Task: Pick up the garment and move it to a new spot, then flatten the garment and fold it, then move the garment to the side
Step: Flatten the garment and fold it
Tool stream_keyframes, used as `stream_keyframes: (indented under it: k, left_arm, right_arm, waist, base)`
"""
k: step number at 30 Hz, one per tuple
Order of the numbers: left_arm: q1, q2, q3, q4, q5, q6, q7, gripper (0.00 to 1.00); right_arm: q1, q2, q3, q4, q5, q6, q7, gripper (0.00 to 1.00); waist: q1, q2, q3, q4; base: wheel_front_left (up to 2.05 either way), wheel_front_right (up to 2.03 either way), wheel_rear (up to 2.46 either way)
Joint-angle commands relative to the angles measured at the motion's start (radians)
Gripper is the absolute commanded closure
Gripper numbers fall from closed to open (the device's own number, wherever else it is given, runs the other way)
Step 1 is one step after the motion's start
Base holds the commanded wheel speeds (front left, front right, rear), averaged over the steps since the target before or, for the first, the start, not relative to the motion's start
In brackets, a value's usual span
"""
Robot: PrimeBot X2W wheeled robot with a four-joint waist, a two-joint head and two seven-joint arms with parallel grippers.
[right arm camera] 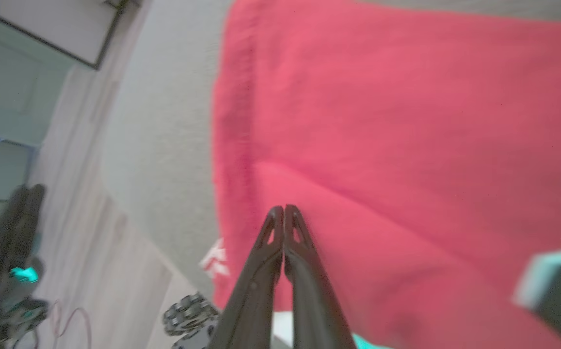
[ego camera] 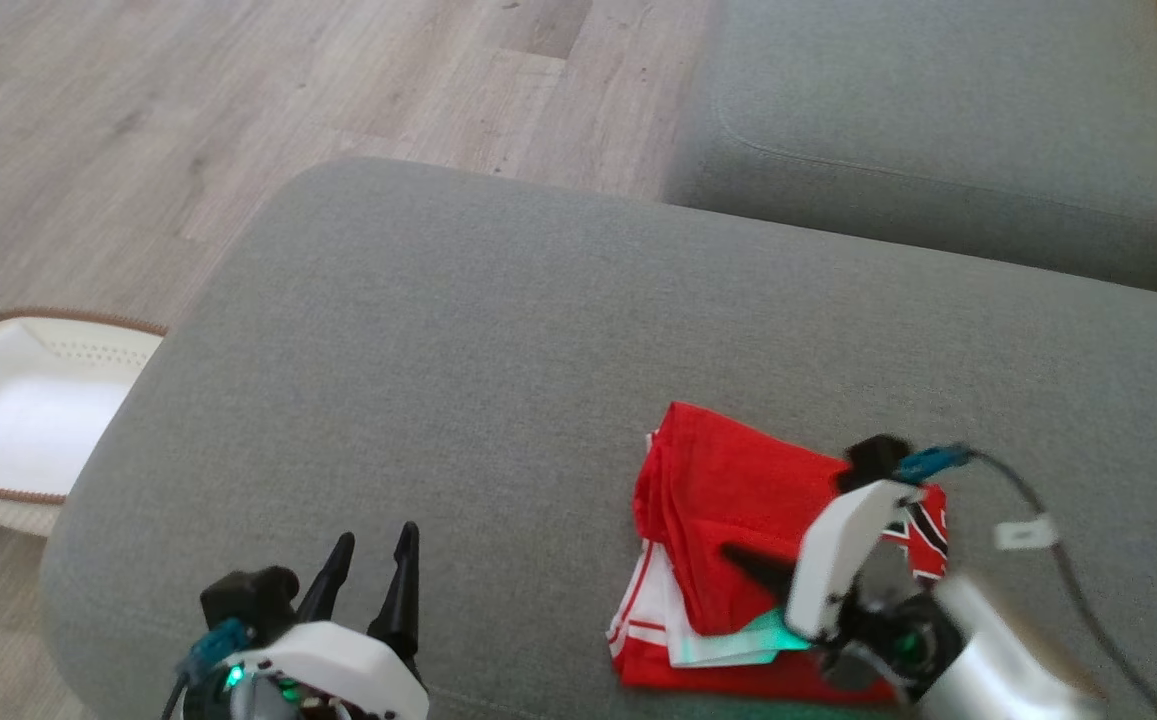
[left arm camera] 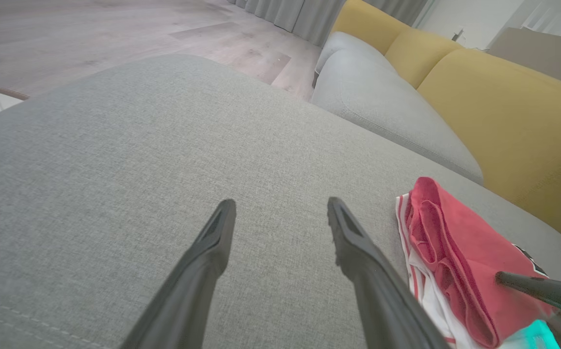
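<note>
the garment [ego camera: 728,500] is a soft, folded stack of red knit cloth. its top layer is rolled into rounded folds, and a white layer with thin red stripes shows beneath it along the left side. a small black, white and red patterned patch sits at its right side. it lies on the cushion [ego camera: 498,330], close to the near edge and right of the middle.

the right gripper [right arm camera: 284,209] is clenched, its two dark tapered fingers pressed tip to tip over the red cloth. no fold shows between them, and whether the tips touch the cloth cannot be told. its white shell and a blurred cable rise over the garment's right part in the head view.

the left gripper [ego camera: 375,537] is released, its fingers spread wide above bare cushion near the near edge, well apart from the garment.

the cushion is a broad grey pad of coarse woven fabric with rounded corners and a stitched seam at its near edge. a second grey pad [ego camera: 938,130] lies beyond its far right corner, with a yellow backrest [left arm camera: 503,111] behind it. the floor [ego camera: 138,120] is pale wood planks. a white basket [ego camera: 58,318] with a brown braided rim stands on it beside the cushion's left edge. grey curtains [left arm camera: 285,14] hang far off.
</note>
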Motion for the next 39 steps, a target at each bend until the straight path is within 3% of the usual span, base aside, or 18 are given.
stream_keyframes:
  k: [1,9,13,15,16,17,18,23,27,31,39]
  left_arm:
    - [-0.051,0.005,0.034,-0.028,-0.007,-0.002,-0.012,0.00]
    - [-0.056,0.006,0.039,-0.030,-0.007,0.002,-0.014,0.00]
    - [-0.053,0.006,0.046,-0.040,-0.005,0.003,-0.016,0.00]
    - [-0.050,0.003,0.049,-0.046,-0.002,0.003,-0.017,0.00]
    - [-0.049,0.002,0.053,-0.050,-0.001,0.004,-0.018,0.00]
    - [-0.047,0.002,0.057,-0.054,0.001,0.004,-0.019,0.00]
    - [-0.045,0.001,0.061,-0.058,0.004,0.004,-0.019,0.00]
    - [-0.038,-0.003,0.096,-0.090,0.023,-0.001,-0.022,0.00]
    - [-0.023,-0.013,0.148,-0.133,0.062,-0.015,-0.022,0.00]
    - [-0.007,-0.029,0.196,-0.158,0.116,-0.034,-0.022,0.00]
    - [0.023,-0.076,0.319,-0.196,0.286,-0.054,-0.022,0.00]
  right_arm:
    - [0.013,0.021,0.040,-0.071,0.047,0.007,0.016,1.00]
    - [0.062,0.068,0.109,-0.179,0.178,0.007,-0.011,1.00]
    - [0.057,0.036,0.109,-0.277,0.202,0.007,-0.086,1.00]
    - [0.056,0.005,0.098,-0.339,0.208,0.007,-0.149,0.90]
    - [0.057,-0.013,0.094,-0.370,0.209,0.007,-0.174,0.77]
    - [0.057,-0.034,0.086,-0.397,0.205,0.007,-0.202,0.26]
    - [0.058,-0.054,0.078,-0.421,0.201,0.007,-0.228,0.00]
    - [0.063,-0.156,0.018,-0.511,0.146,0.007,-0.351,0.00]
    - [0.072,-0.219,-0.072,-0.523,0.020,0.007,-0.484,0.00]
    - [0.104,-0.217,-0.181,-0.479,-0.121,0.007,-0.597,0.00]
    - [0.221,-0.140,-0.326,-0.411,-0.377,0.007,-0.705,0.00]
  waist:
    - [0.0000,0.0000,0.002,0.002]
    - [0.0000,0.0000,0.000,-0.040]
    - [0.0000,0.0000,-0.001,-0.070]
    - [0.0000,0.0000,-0.005,-0.089]
    - [0.0000,0.0000,-0.006,-0.100]
    - [0.0000,0.0000,-0.007,-0.112]
    - [0.0000,0.0000,-0.009,-0.125]
    - [0.0000,0.0000,-0.018,-0.186]
    - [0.0000,0.0000,-0.024,-0.237]
    - [0.0000,0.0000,-0.028,-0.284]
    - [0.0000,0.0000,-0.025,-0.342]
  base:
    - [0.00,0.00,0.00]
    - [0.00,0.00,0.00]
    - [0.00,0.00,0.00]
    - [0.00,0.00,0.00]
    - [0.00,0.00,0.00]
    - [0.00,0.00,0.00]
    - [0.00,0.00,0.00]
    - [0.00,0.00,0.00]
    - [0.00,0.00,0.00]
    - [0.00,0.00,0.00]
    - [0.00,0.00,0.00]
